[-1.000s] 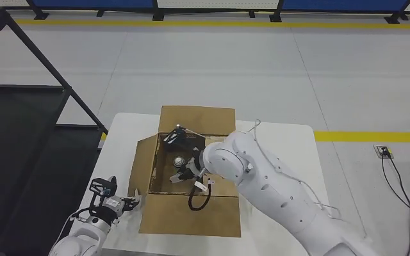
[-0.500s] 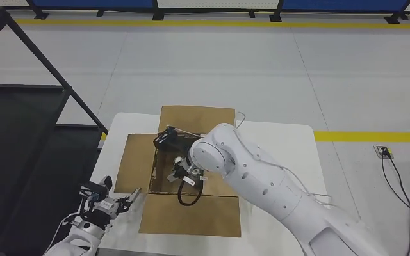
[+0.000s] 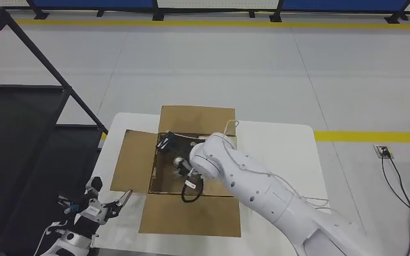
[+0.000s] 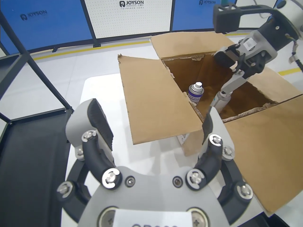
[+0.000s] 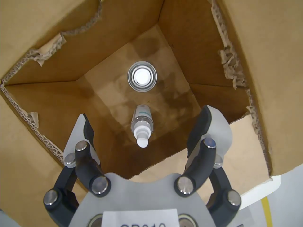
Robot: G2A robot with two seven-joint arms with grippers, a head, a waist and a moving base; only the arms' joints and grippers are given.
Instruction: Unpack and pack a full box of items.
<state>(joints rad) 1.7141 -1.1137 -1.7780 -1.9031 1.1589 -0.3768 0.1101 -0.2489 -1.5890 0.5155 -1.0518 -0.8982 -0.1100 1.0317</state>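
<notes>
Right wrist view looks down into the open box [image 5: 189,48], where my right claw [image 5: 144,114] hangs with its fingers spread wide on either side of a small clear spray bottle [image 5: 141,124] that seems to stand on the box floor. A spray can [image 5: 142,76] stands near it, a little further in. My left claw [image 4: 151,107] is also spread and holds nothing, off over the bench [image 4: 99,90] beside the box's outer flap [image 4: 153,100]. My worry is the bottle: it is slim and looks smooth, so if I close off-centre or too high on the nozzle, I judge it could tip against the can or slide out as I lift. The can is close enough that a finger coming down wide might knock it over. The walls are deep and the torn cardboard edges ragged, so my wrist could snag on the rim. In the top view my own arm covers most of the box's inside. The flaps and walls hide the floor's corners, so I cannot say if anything else lies there. In the left wrist view the rim cuts off the bottle's base, and I cannot tell whether my fingertips touch it.
</notes>
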